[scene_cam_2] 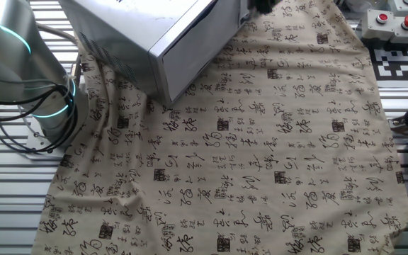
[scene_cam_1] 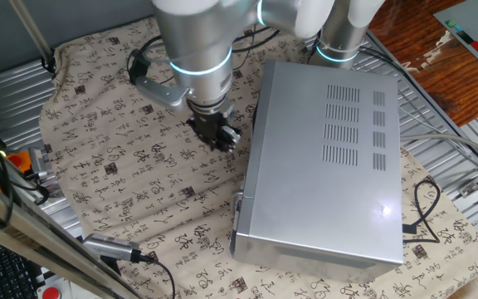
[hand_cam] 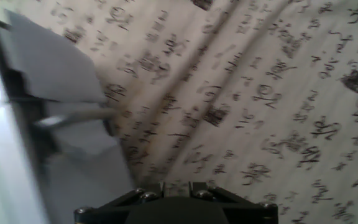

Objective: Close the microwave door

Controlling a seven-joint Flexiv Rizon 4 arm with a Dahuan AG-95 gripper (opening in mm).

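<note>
Microwave (scene_cam_1: 322, 166), silver-grey with top vent slots, looks shut; jaws' spacing cannot be told.

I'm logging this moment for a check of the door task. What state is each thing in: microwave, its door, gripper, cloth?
microwave: upright on the cloth, vented top up.
microwave door: looks flush with the front, so apparently closed.
gripper: beside the microwave's front, above the cloth, holding nothing; open or shut not discernible.
cloth: spread over the table, wrinkled in places.
</note>
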